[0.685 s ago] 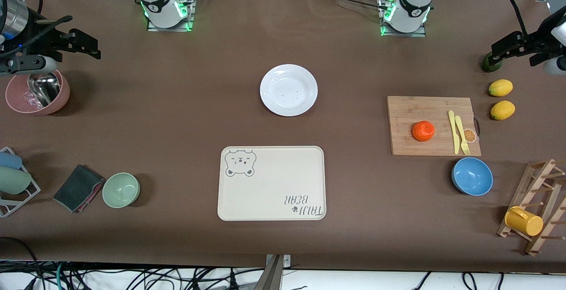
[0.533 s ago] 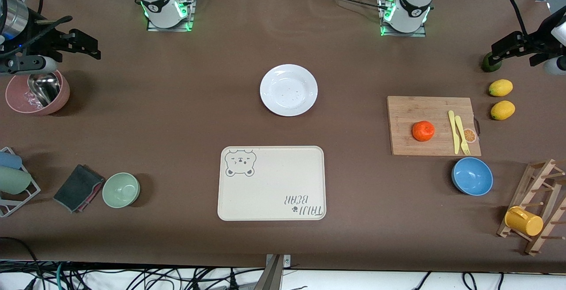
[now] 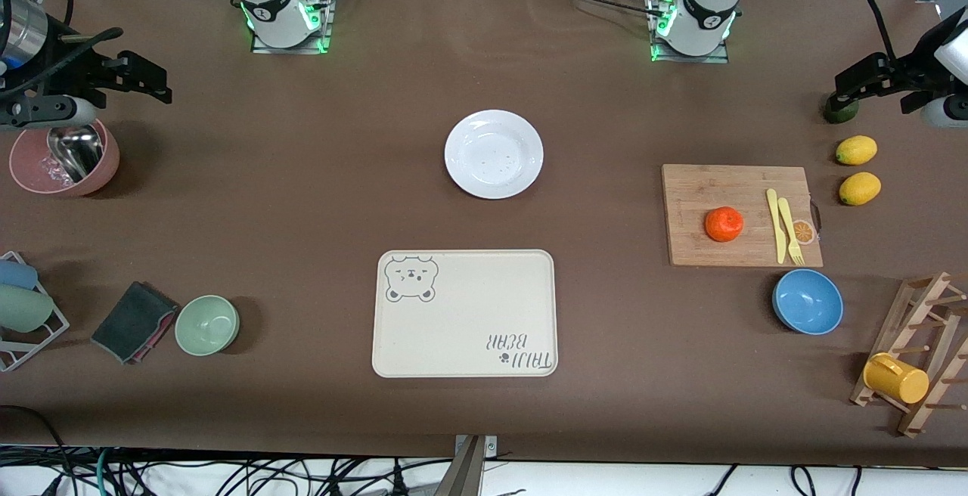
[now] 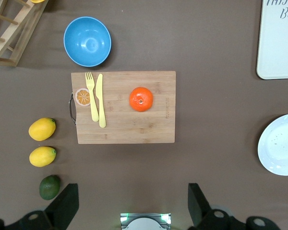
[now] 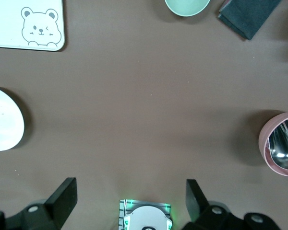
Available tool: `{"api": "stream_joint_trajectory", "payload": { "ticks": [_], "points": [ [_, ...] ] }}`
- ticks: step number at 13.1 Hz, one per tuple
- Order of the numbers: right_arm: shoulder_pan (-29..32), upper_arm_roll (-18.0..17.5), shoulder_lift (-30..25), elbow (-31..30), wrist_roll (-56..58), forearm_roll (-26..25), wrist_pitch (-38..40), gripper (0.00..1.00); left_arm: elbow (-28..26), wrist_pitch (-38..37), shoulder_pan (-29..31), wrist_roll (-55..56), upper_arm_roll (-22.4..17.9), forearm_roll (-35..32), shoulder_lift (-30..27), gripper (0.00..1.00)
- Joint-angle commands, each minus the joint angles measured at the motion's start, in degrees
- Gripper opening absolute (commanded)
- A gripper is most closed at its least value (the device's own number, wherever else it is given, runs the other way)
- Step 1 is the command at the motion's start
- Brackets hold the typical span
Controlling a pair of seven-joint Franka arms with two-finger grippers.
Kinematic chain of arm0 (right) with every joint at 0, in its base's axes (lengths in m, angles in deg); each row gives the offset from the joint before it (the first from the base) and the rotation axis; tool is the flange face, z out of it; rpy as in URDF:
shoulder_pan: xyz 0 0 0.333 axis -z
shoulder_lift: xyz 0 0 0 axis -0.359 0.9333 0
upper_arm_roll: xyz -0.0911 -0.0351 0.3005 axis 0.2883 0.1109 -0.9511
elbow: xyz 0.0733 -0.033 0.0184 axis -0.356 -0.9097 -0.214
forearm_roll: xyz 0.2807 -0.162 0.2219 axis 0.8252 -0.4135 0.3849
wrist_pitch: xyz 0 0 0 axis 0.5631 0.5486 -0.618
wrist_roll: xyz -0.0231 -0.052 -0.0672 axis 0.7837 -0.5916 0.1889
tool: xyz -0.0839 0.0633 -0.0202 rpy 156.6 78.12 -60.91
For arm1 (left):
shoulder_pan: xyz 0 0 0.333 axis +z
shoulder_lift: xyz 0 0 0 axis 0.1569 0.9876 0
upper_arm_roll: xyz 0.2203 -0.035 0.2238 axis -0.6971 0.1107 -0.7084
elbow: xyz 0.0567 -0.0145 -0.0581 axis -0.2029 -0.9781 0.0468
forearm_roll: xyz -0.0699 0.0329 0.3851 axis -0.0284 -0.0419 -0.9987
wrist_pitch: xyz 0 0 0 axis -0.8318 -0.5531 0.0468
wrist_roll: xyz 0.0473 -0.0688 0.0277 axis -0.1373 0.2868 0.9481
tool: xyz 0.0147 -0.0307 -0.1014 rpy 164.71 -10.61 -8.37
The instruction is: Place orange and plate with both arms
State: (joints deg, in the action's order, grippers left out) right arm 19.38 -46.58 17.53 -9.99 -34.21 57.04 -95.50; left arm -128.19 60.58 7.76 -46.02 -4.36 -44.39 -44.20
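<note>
Orange (image 3: 724,224) sits untouched on the cutting board (image 3: 696,246) toward the left arm's end of the bench (image 3: 302,201), beside a yellow knife (image 3: 774,225) and fork (image 3: 790,233). Near the front camera lies the bear tray (image 3: 465,314); the blue bowl (image 3: 807,302) sits a little farther than the tray, just nearer than the board. Farther than the tray, mid-bench, rests the white plate (image 3: 493,153), bare.

Both arms hang high at the bench ends, holding nothing. The left pincer (image 4: 133,206) has its jaws spread wide, well apart from the orange; the right pincer (image 5: 130,201) is equally wide and empty, near the pink bowl (image 3: 64,159).

Risks, as I judge them — the round fruit could roll off the board if a finger nudges it off-centre, and the cutlery lies close enough to be clipped. The glossy, shallow-rimmed plate offers little to pinch — a poor grip could let it slip or tilt.
</note>
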Motion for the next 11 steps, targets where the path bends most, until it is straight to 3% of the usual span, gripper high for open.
{"api": "stream_joint_trajectory", "payload": {
  "ticks": [1, 11],
  "points": [
    [0.2, 0.1, 0.6, 1.6, 0.2, 1.0, 0.7, 1.0, 0.5, 0.1, -0.1, -0.7, -0.3, 0.4, 0.2, 1.0],
    [0.2, 0.1, 0.6, 1.6, 0.2, 1.0, 0.9, 1.0, 0.3, 0.0, 0.2, -0.7, -0.2, 0.5, 0.0, 1.0]
  ]
}}
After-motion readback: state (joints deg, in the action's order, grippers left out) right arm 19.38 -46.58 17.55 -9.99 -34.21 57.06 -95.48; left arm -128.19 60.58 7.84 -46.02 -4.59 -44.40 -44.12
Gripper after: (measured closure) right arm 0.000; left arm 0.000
